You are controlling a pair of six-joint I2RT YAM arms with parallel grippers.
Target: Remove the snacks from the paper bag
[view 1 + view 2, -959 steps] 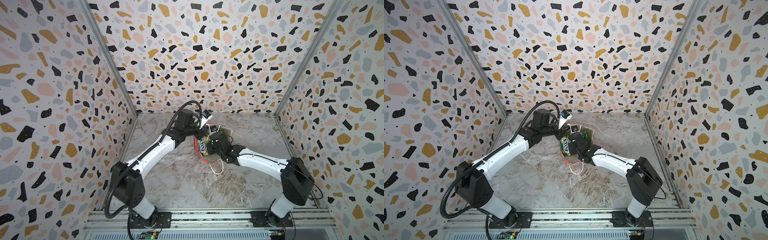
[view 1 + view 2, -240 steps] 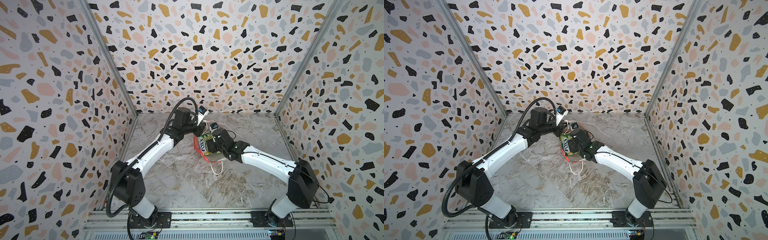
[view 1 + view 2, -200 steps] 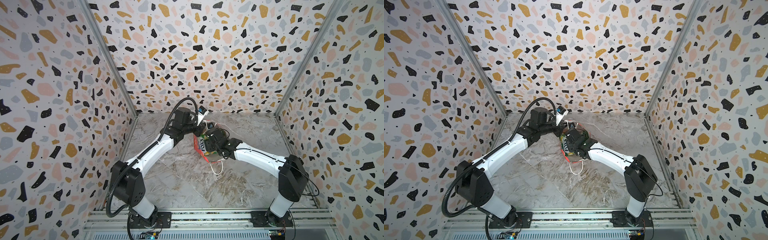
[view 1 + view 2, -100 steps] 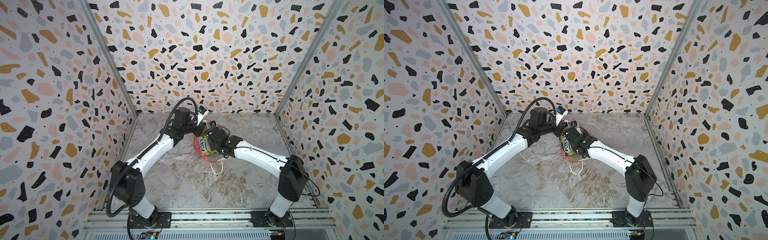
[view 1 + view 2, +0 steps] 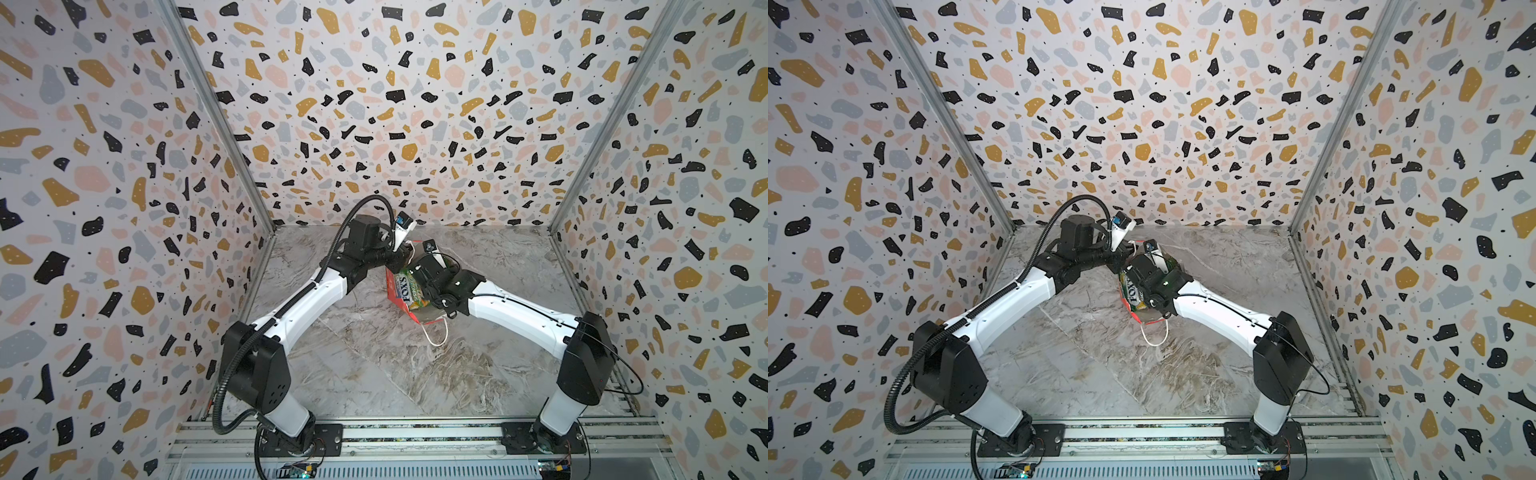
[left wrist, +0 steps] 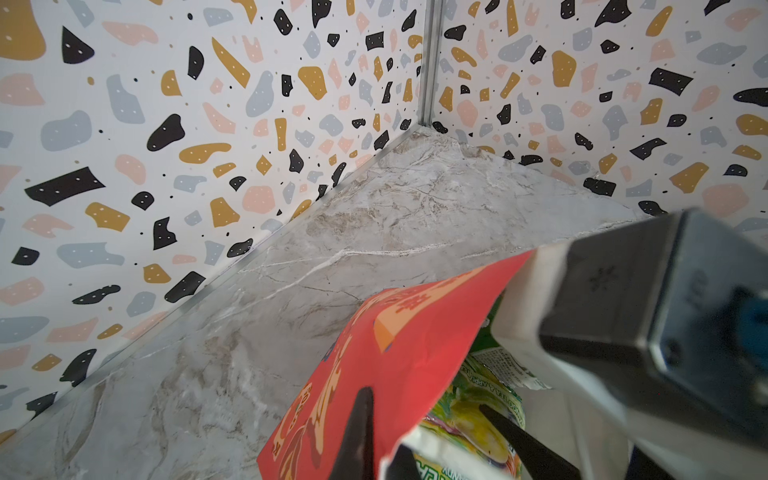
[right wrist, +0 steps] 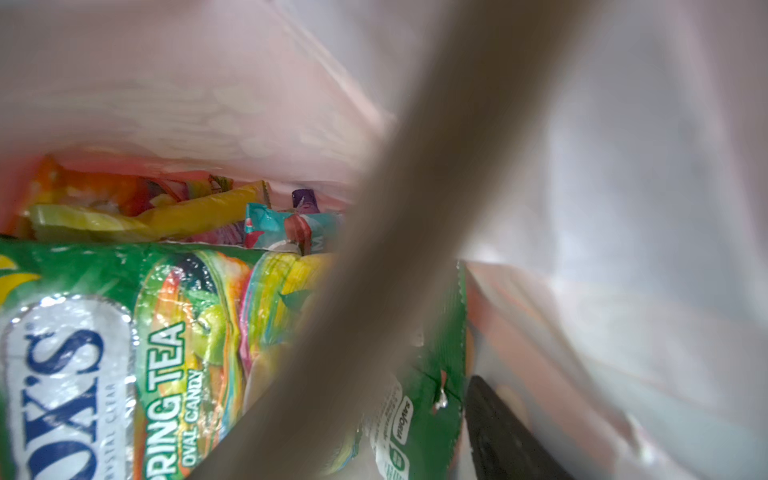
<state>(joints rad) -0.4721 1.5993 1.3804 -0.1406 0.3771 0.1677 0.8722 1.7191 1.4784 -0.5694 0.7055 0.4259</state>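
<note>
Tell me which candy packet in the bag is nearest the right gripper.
The green Spring Tea packet: it fills the foreground of the right wrist view, while the yellow, teal and purple packets lie deeper in the bag.

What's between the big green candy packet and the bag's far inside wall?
More snacks: a yellow packet, a teal packet, an orange packet and a purple packet corner, shown in the right wrist view.
</note>
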